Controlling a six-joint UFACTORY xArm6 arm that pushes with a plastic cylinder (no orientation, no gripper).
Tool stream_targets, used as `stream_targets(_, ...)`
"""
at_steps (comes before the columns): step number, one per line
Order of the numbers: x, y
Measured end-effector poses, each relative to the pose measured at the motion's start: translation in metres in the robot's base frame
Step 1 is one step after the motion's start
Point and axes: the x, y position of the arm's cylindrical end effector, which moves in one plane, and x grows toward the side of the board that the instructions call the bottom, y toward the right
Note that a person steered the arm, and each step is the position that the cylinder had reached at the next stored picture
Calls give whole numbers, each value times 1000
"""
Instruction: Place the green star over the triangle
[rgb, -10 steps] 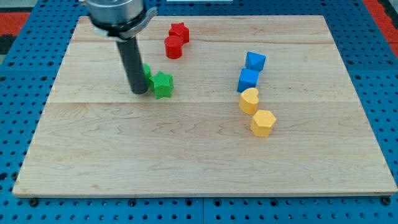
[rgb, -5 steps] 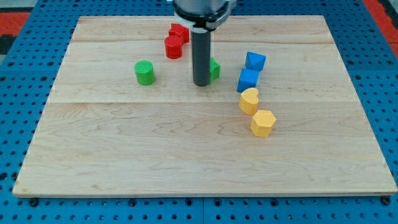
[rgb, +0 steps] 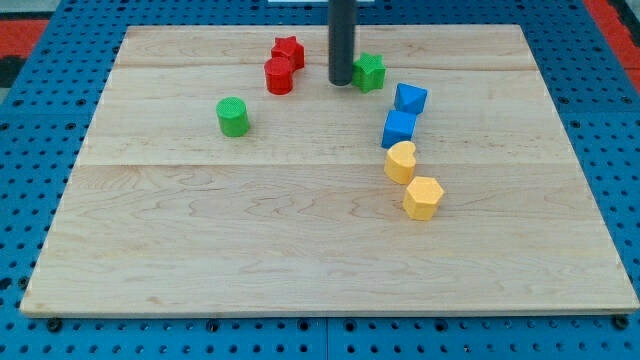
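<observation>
The green star (rgb: 369, 71) lies near the view's top centre of the wooden board (rgb: 200, 250). My tip (rgb: 341, 82) stands just to the star's left, touching or almost touching it. A blue block with a pointed outline (rgb: 410, 98) lies down and to the right of the star, and a blue cube (rgb: 398, 129) sits just below that. I cannot make out which block is the triangle.
A red star (rgb: 289, 50) and a red cylinder (rgb: 279, 75) lie left of my tip. A green cylinder (rgb: 232, 116) sits further left. A yellow heart-like block (rgb: 400, 162) and a yellow hexagon (rgb: 422, 197) lie below the blue blocks.
My tip has swept from the left to the upper centre, pushing the green star right and up. The green cylinder stayed behind at the left.
</observation>
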Motion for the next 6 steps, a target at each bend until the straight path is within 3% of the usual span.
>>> stream_targets(4, -49, 27)
stream_targets(6, -25, 61)
